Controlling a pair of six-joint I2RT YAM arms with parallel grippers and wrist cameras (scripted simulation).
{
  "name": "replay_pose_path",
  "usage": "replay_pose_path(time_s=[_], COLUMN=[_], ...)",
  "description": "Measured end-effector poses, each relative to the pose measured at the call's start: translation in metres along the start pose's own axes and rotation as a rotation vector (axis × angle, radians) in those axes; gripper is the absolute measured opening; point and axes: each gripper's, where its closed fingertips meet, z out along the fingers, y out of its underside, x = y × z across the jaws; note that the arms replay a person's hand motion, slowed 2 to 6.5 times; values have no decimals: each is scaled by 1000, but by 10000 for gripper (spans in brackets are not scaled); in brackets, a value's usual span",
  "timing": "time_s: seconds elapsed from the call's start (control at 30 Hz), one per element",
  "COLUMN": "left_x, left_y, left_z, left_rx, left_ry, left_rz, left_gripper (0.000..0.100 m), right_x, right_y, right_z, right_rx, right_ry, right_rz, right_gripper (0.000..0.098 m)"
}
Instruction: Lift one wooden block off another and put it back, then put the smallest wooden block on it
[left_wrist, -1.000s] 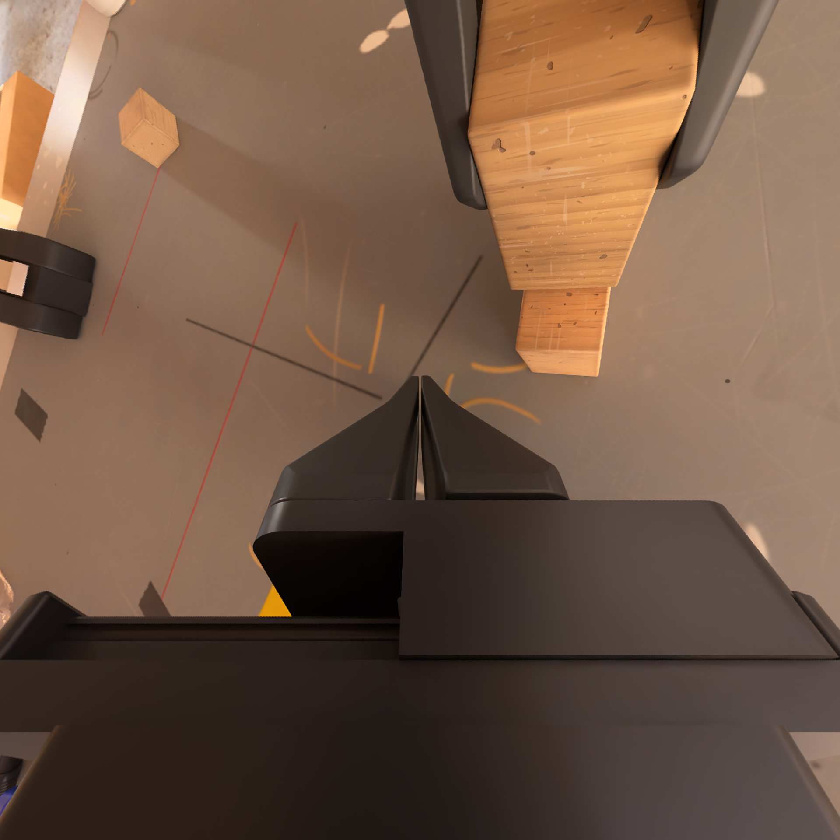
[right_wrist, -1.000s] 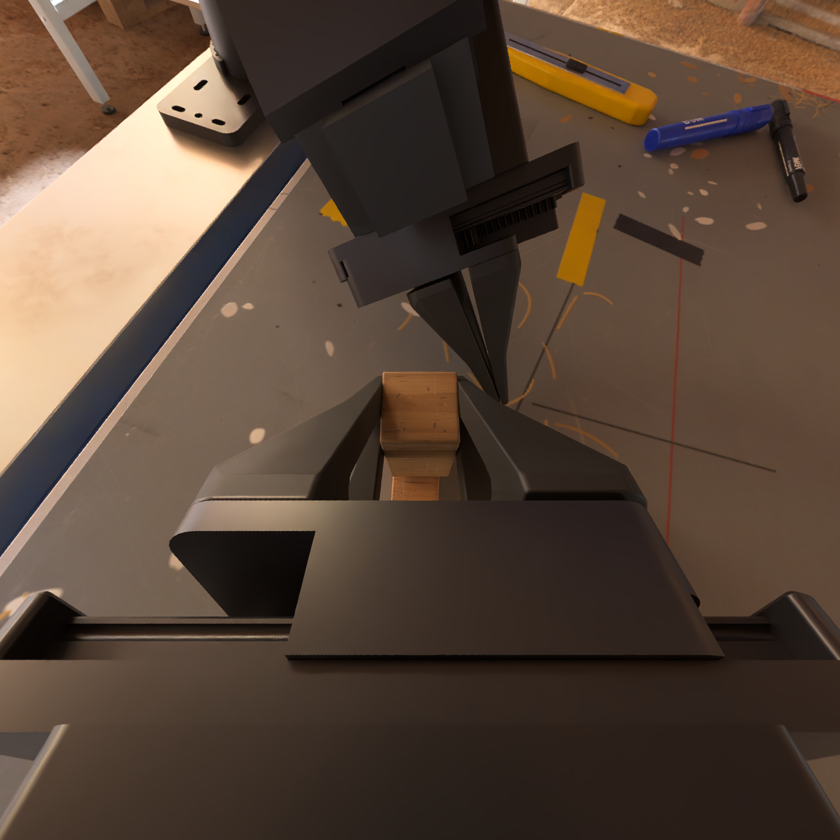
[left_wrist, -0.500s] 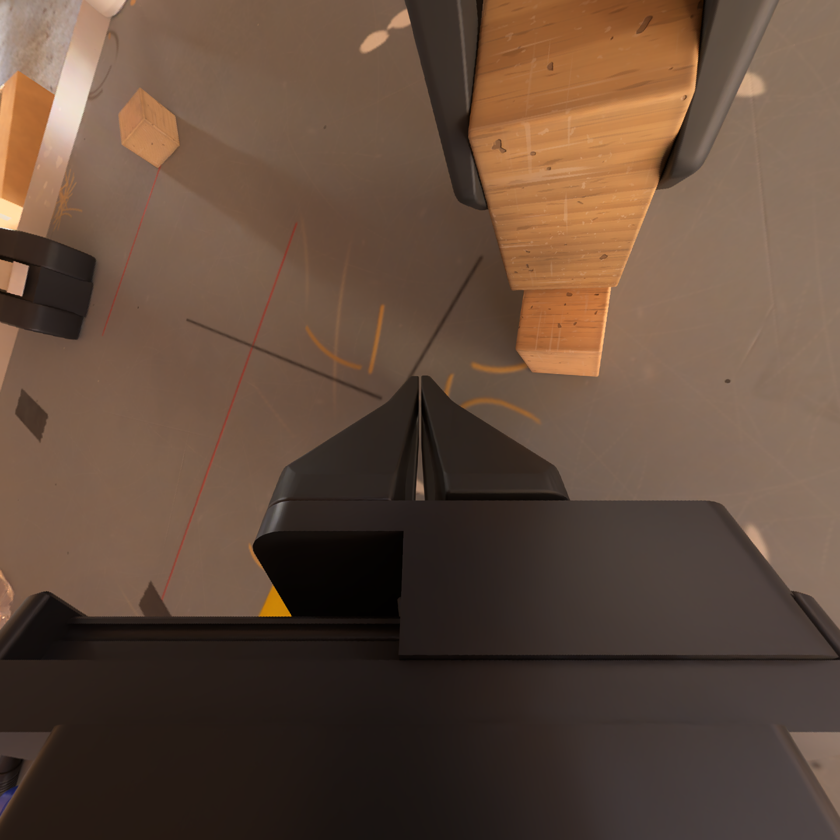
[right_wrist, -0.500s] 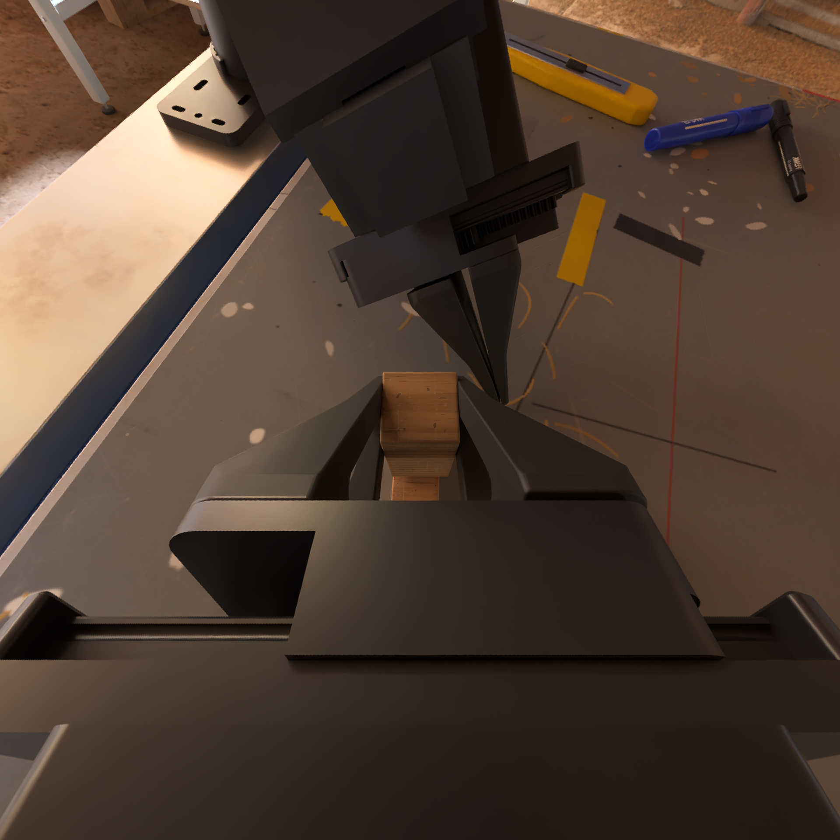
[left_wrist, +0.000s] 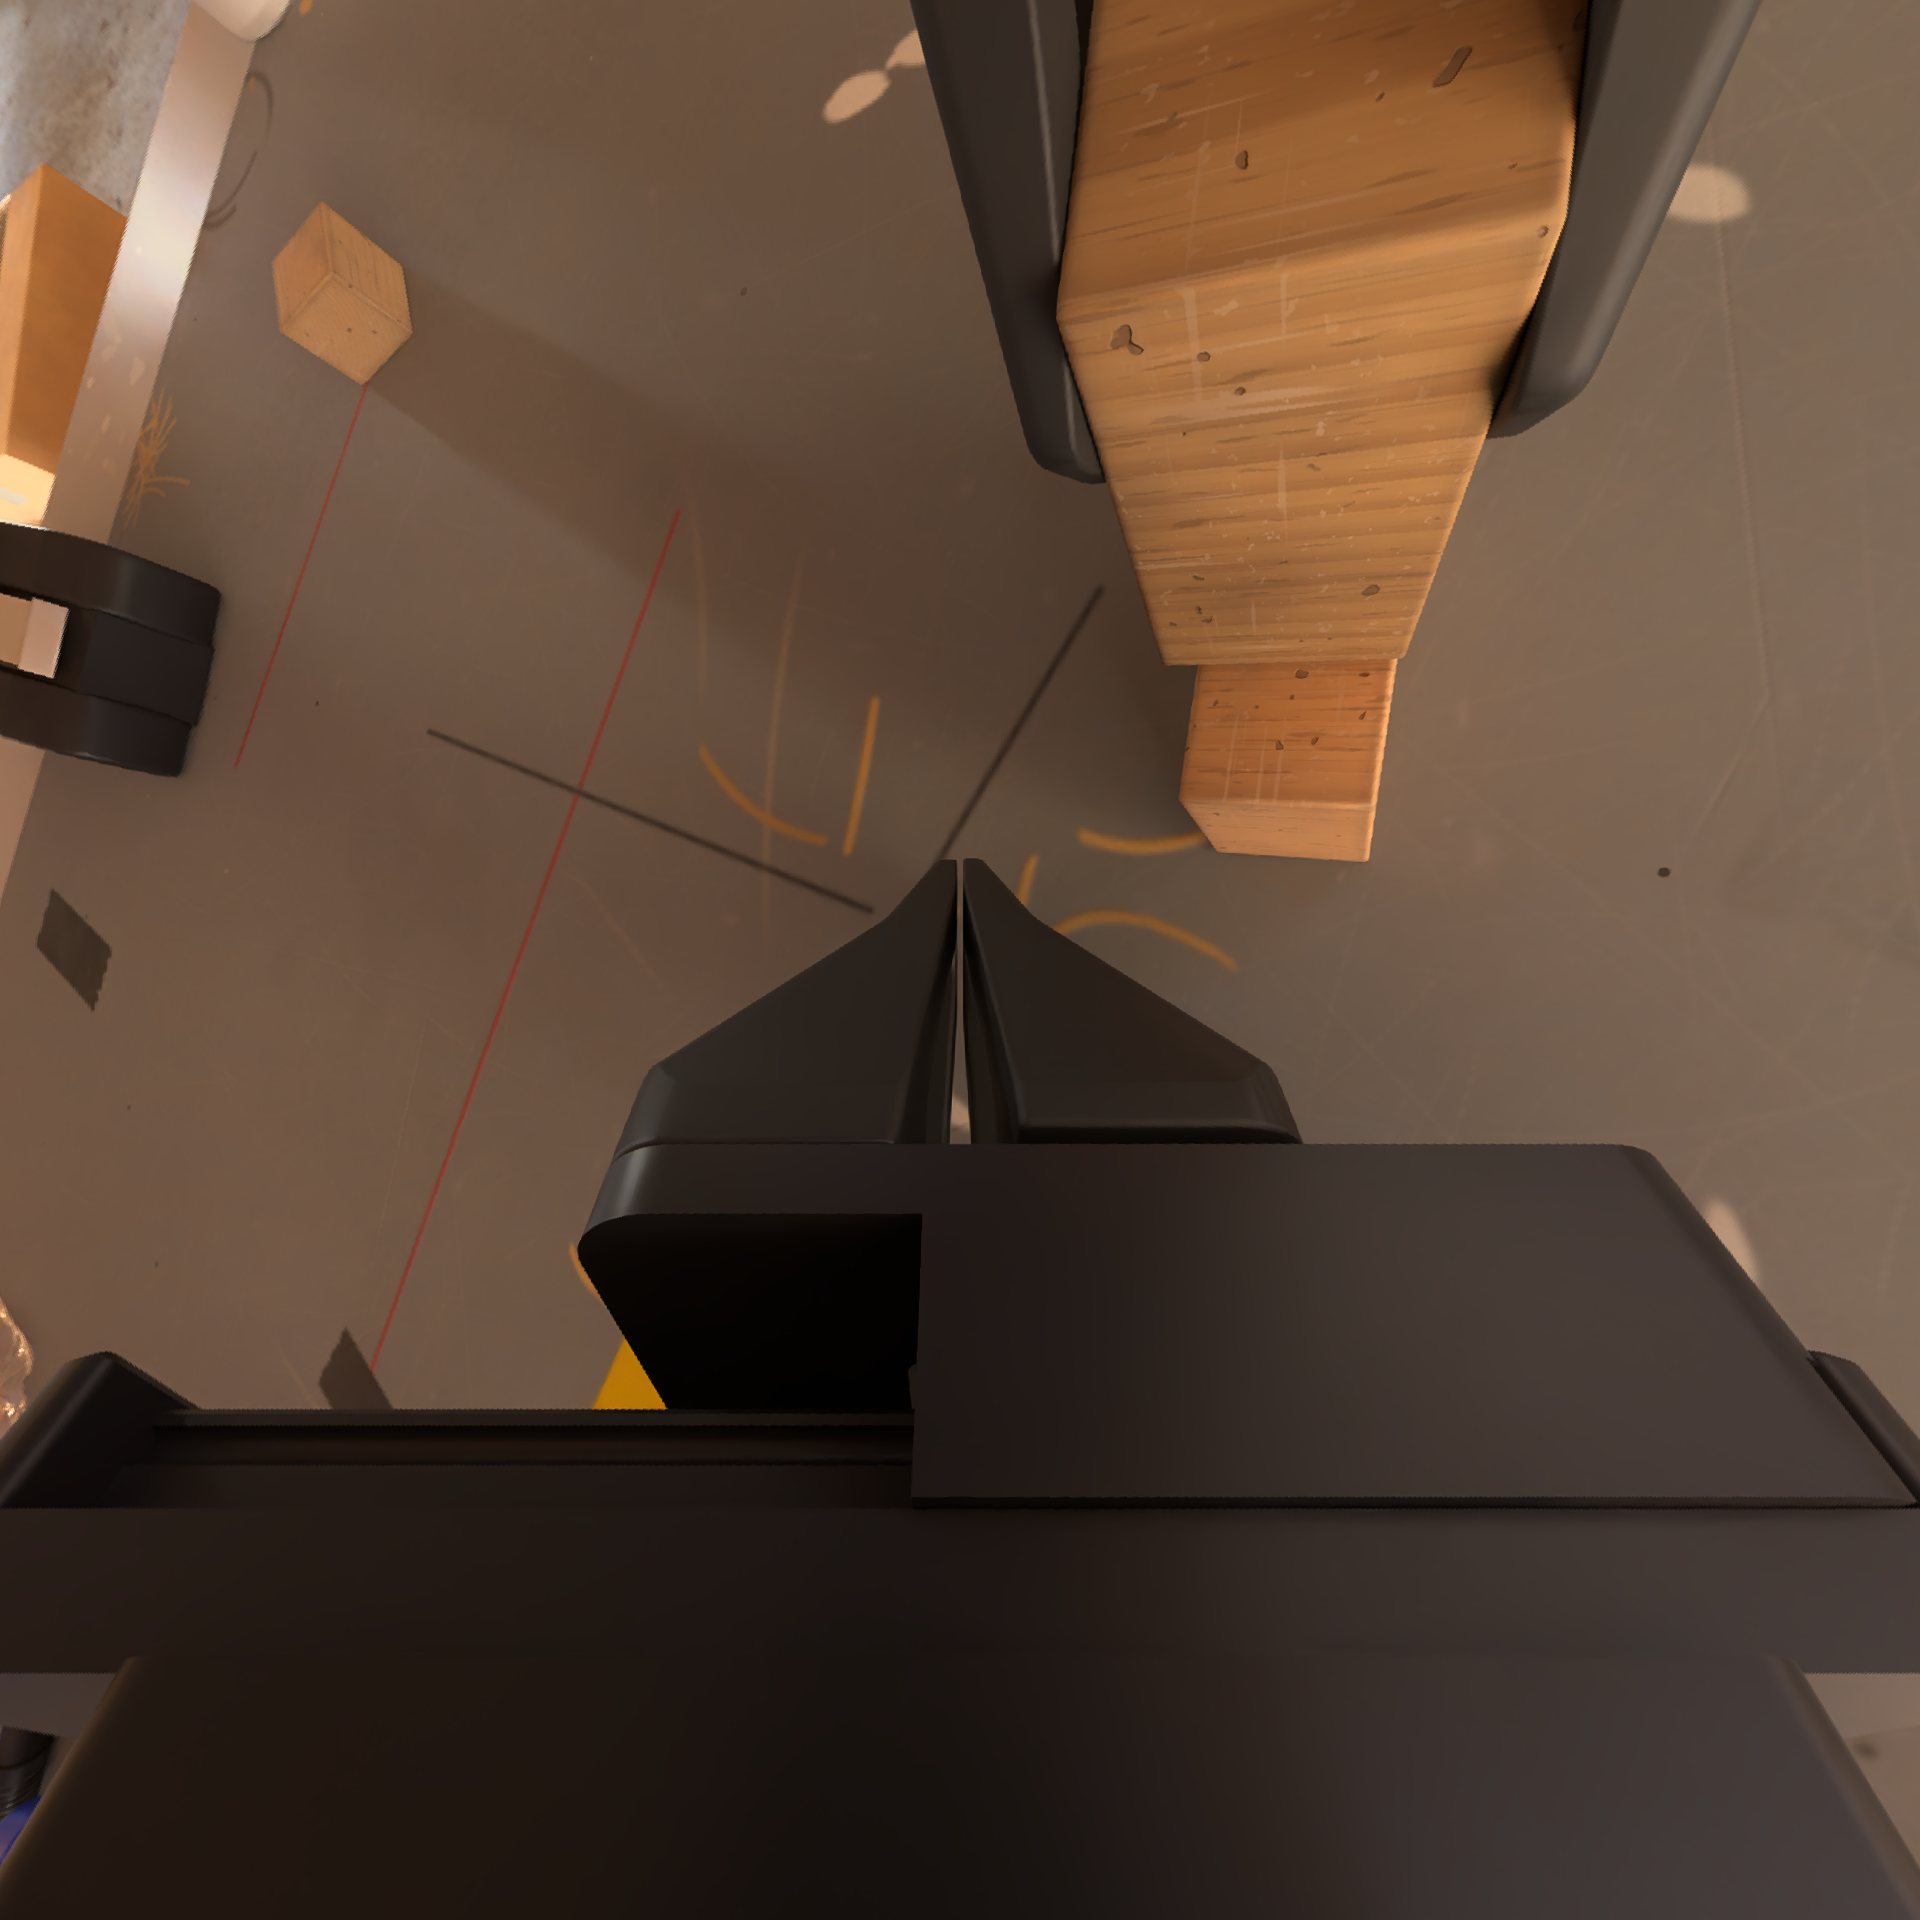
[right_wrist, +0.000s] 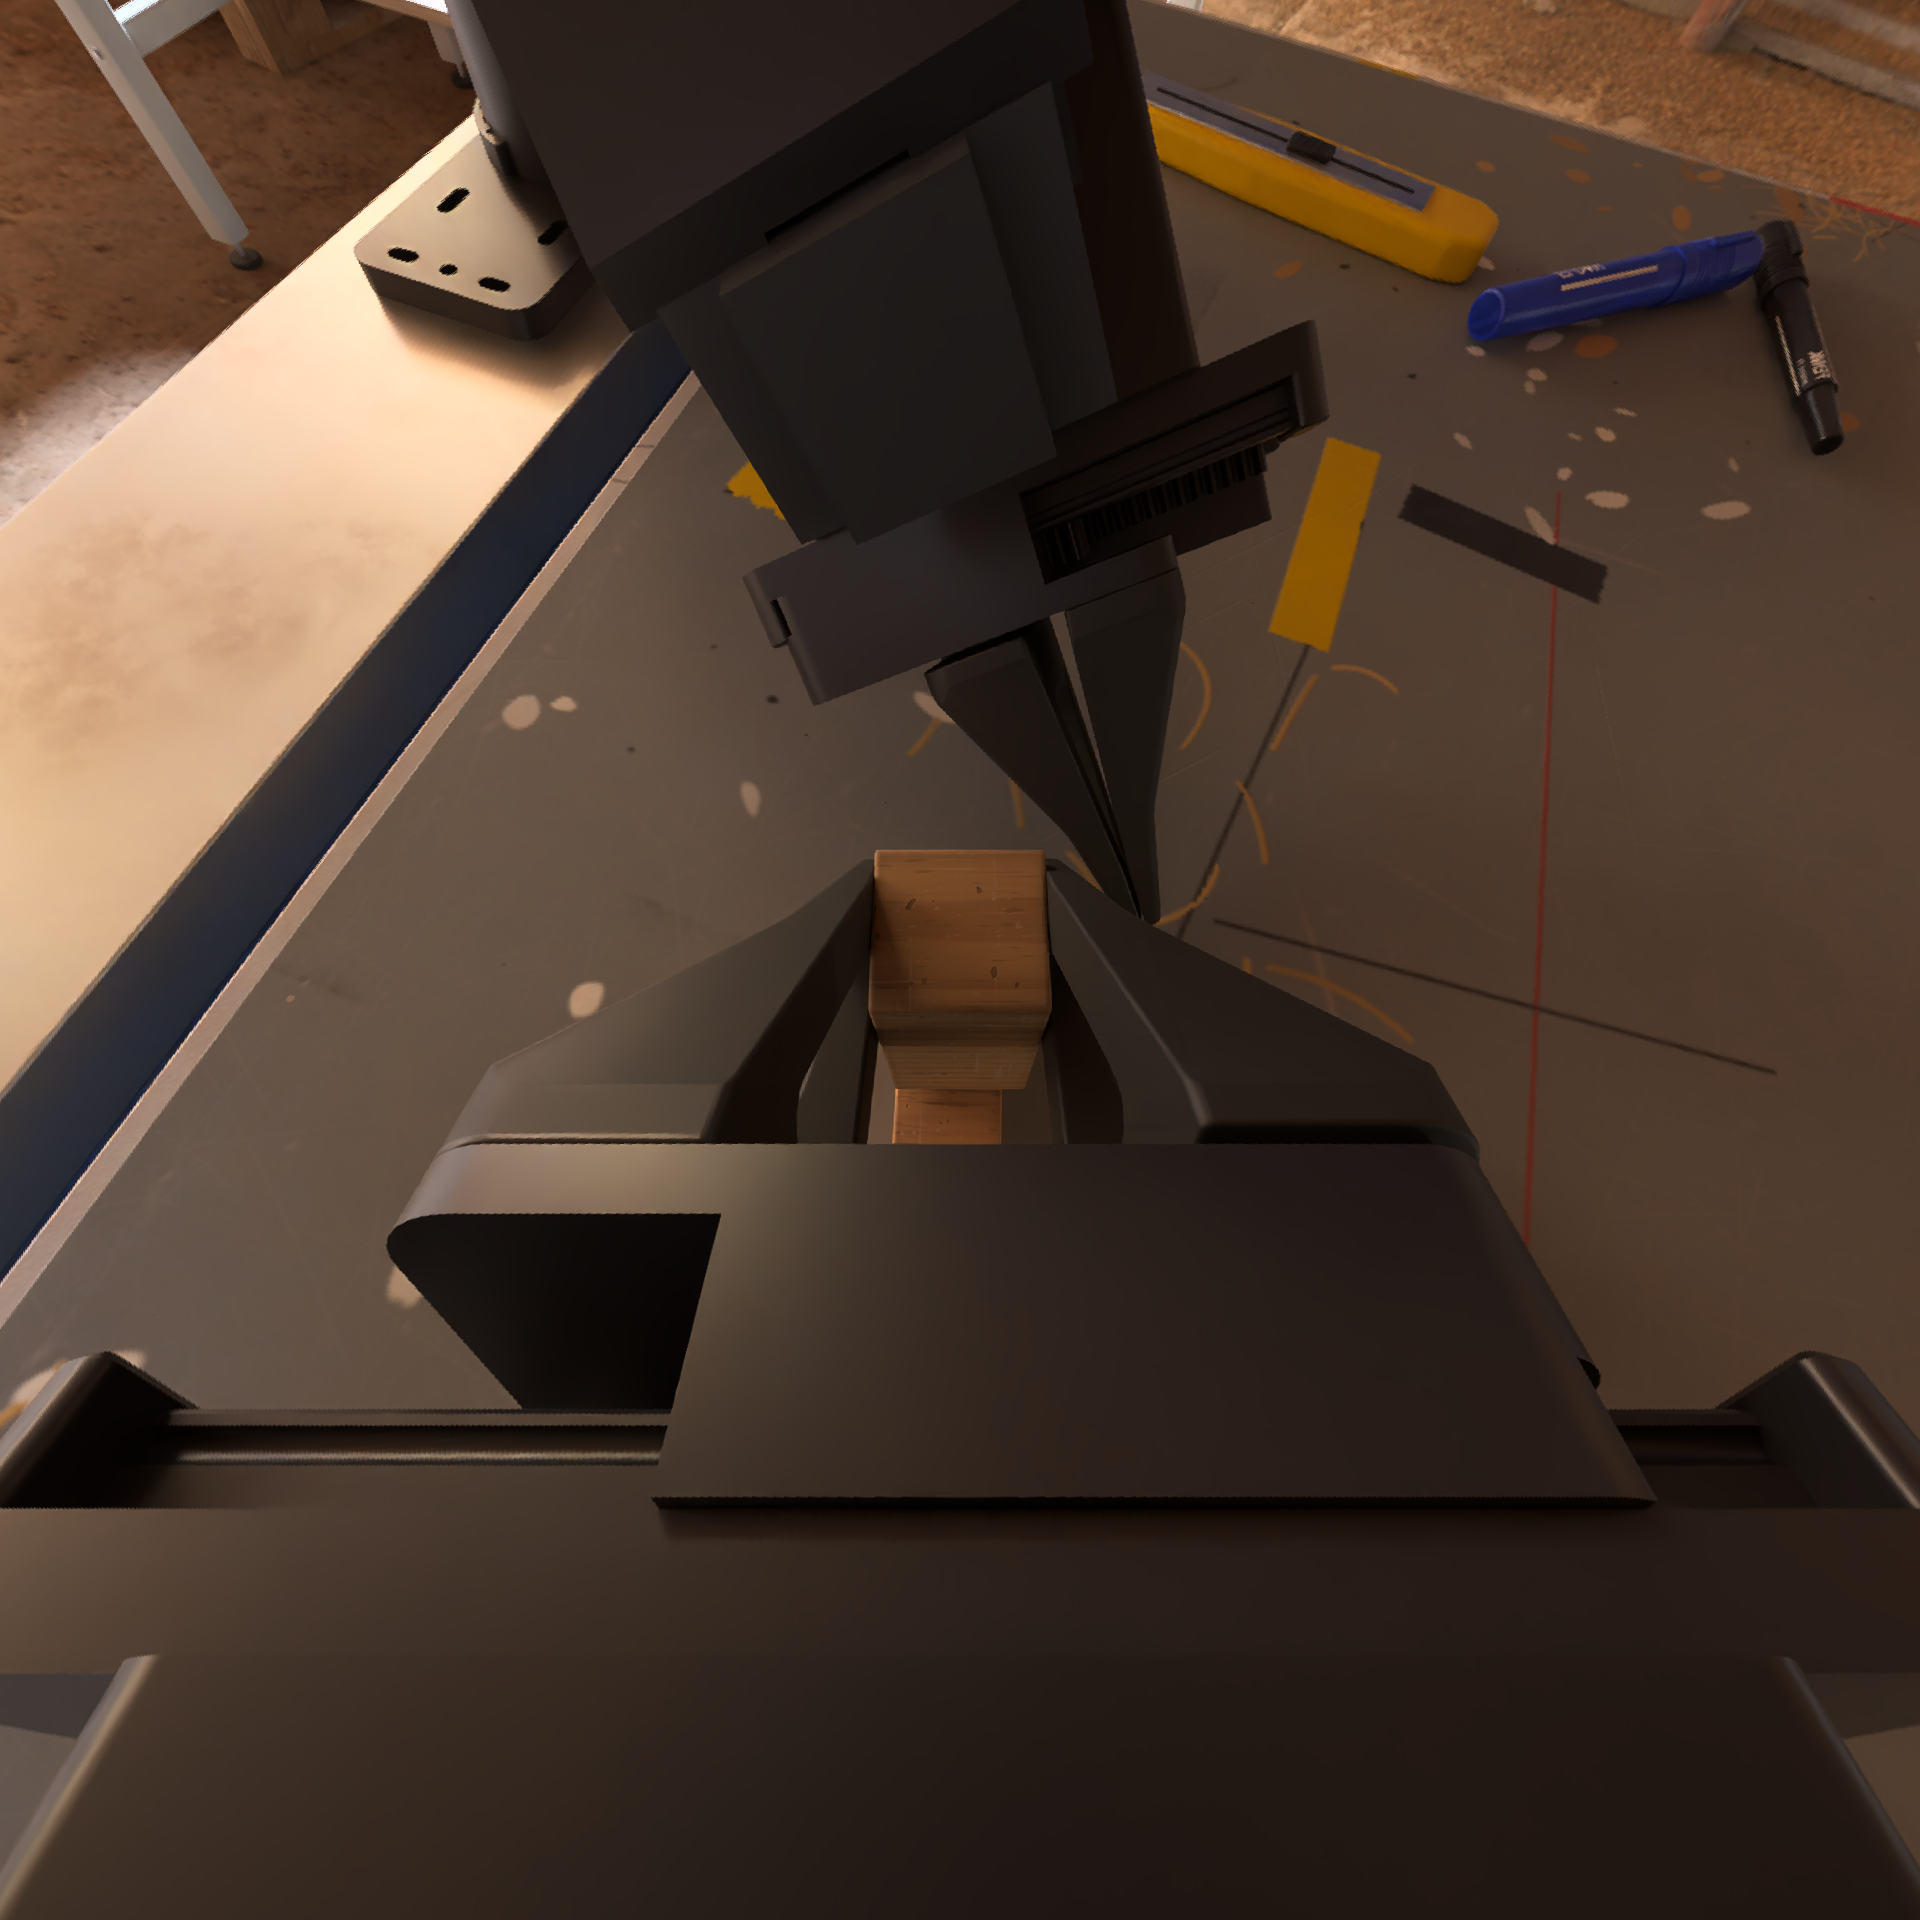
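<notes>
Right pincer (right_wrist: 958, 940) clamped on a large wooden block (right_wrist: 958, 951), one finger flat against each side. Seen from the left wrist, same big block (left_wrist: 1299, 343) held between two dark fingers (left_wrist: 1023, 312), with a narrower wooden block (left_wrist: 1286, 764) showing directly beneath it. Whether the two blocks touch or stand slightly apart: cannot tell (the lower one peeks out only as a short end under the upper). In the right wrist view, lower block (right_wrist: 945, 1117) just visible between the fingers, under the held one.

Left pincer (left_wrist: 960, 883) closed tight, fingers pressed together, holding nothing, tips pointing down at the grey counter (left_wrist: 1662, 935) just beside the stacked pair. From the right wrist, that left pincer (right_wrist: 1132, 904) reaching down close to the right finger.

Smallest block (left_wrist: 341, 293), a little cube, sitting alone on the counter, well apart from the others, near the counter's edge.

Farther off on the counter: yellow utility knife (right_wrist: 1320, 182), blue marker (right_wrist: 1616, 286), black marker (right_wrist: 1803, 343), a strip of yellow tape (right_wrist: 1325, 545).
</notes>
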Motion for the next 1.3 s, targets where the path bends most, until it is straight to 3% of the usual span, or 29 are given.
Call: replay_pose_path(time_s=[1.3], left_x=[0], left_y=[0], left_z=[0], left_rx=[1], left_ry=[-2], left_rz=[1], left_gripper=[9], right_x=[2], right_y=[2], right_z=[0], right_rx=[-6], right_ry=[22], right_rz=[28], right_gripper=[273])
